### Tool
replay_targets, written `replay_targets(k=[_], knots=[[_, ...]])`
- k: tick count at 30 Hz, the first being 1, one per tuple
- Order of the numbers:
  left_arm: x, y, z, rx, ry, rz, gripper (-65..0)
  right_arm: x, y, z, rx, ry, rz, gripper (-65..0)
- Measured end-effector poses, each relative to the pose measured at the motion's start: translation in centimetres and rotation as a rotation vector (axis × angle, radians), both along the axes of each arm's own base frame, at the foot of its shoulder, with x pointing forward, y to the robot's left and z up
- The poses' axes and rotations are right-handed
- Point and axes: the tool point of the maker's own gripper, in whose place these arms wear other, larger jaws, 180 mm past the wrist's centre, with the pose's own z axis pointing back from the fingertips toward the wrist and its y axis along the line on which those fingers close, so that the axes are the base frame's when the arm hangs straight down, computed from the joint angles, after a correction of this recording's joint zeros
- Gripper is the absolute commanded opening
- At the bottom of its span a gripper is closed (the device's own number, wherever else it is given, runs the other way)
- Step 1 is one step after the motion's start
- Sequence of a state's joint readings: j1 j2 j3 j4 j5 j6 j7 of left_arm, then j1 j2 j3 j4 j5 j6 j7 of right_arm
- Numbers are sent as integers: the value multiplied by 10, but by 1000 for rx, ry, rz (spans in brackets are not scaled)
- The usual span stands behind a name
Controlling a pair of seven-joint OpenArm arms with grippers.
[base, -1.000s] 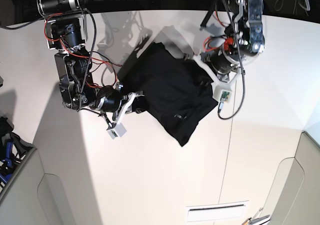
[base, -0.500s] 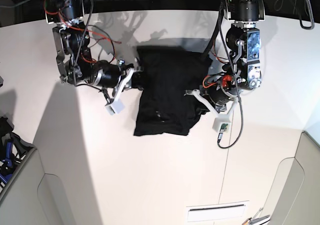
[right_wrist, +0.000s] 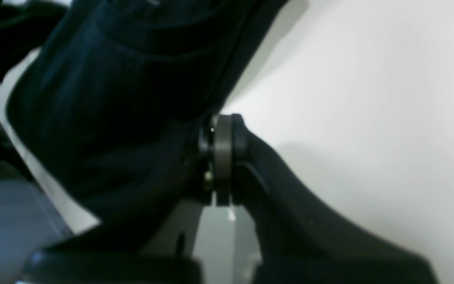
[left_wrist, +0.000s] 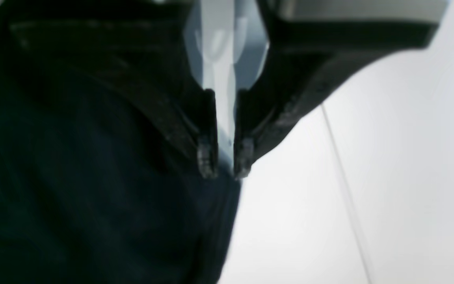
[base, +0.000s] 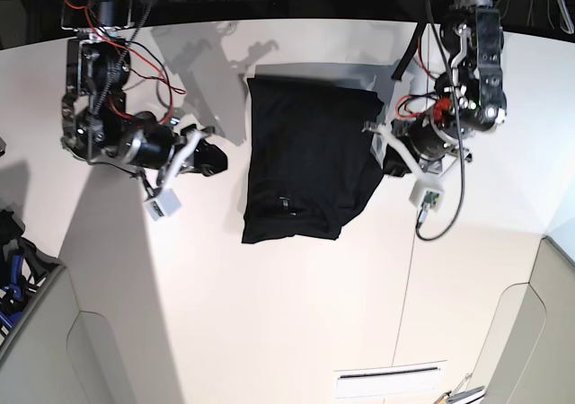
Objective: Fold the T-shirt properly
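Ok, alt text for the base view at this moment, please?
A black T-shirt lies folded on a white table, seen from above. The right gripper sits just off its left edge and the left gripper at its right edge.

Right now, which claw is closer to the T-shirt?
The left claw, at the black T-shirt edge; the right claw sits apart, bare table between.

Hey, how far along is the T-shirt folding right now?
Done: the T-shirt lies on the table as a compact, roughly rectangular bundle. In hand: the left gripper sits at its edge, though its grip is unclear. The right gripper is shut and off the cloth. Left: the bottom edge looks uneven, but there is nothing more to do.
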State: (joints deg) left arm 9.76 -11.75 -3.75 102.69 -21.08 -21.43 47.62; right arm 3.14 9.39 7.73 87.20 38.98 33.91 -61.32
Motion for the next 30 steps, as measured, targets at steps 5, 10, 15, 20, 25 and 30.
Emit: replay_targets(k=[5, 10, 15, 20, 25, 30], knots=[[-34, 6, 17, 29, -23, 2, -566, -28, -37, 1, -49, 8, 8, -650], [-78, 27, 19, 73, 19, 40, -566, -72, -56, -10, -90, 82, 49, -650], [-134, 55, 11, 135, 128, 78, -566, -121, -70, -14, -121, 172, 117, -650], [-208, 63, -7, 164, 308, 63, -566, -179, -85, -18, -165, 288, 191, -650], [-285, 58, -19, 154, 506, 14, -566, -242, -99, -31, -187, 450, 218, -650], [-348, 63, -43, 136, 689, 32, -566, -316, -118, -46, -211, 671, 262, -650]])
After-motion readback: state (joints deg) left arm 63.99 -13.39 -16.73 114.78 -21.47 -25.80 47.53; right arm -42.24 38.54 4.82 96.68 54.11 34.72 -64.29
